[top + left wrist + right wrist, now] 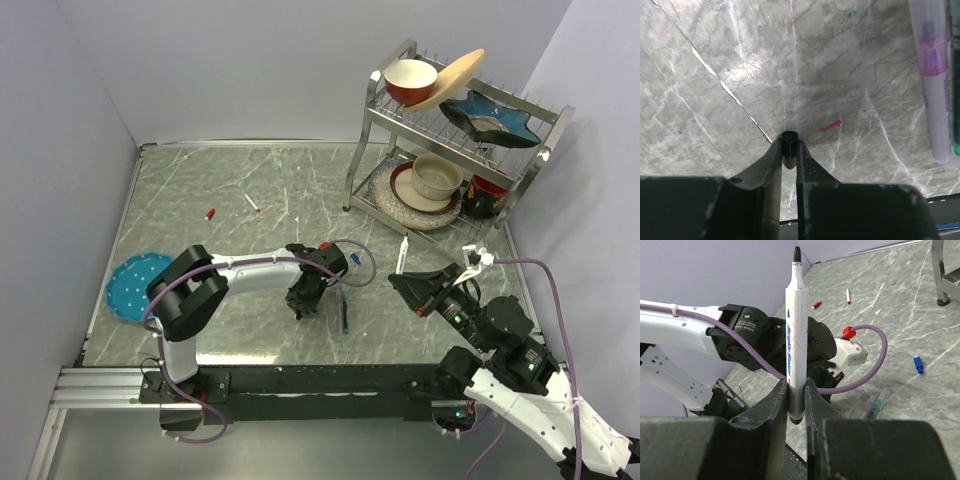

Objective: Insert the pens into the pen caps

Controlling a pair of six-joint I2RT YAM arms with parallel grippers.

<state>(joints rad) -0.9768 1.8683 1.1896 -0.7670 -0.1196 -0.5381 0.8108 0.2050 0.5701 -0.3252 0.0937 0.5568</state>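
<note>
My left gripper [303, 303] [789, 146] is shut on a black pen cap [789, 137], held low over the table with its open end showing. My right gripper [400, 284] [796, 386] is shut on a white pen [402, 255] [795, 335] with a black tip, held pointing up. A purple-capped pen [932, 85] and a teal pen [955, 75] [343, 311] lie side by side by the left gripper. A blue cap [356, 258] [917, 364], a red cap [210, 213] [816, 304] and a white pen with a red tip [251, 202] [848, 296] lie on the table.
A metal dish rack [372, 120] with bowls and plates stands at the back right. A blue plate [133, 285] lies at the left edge. Walls close in the table on the left, back and right.
</note>
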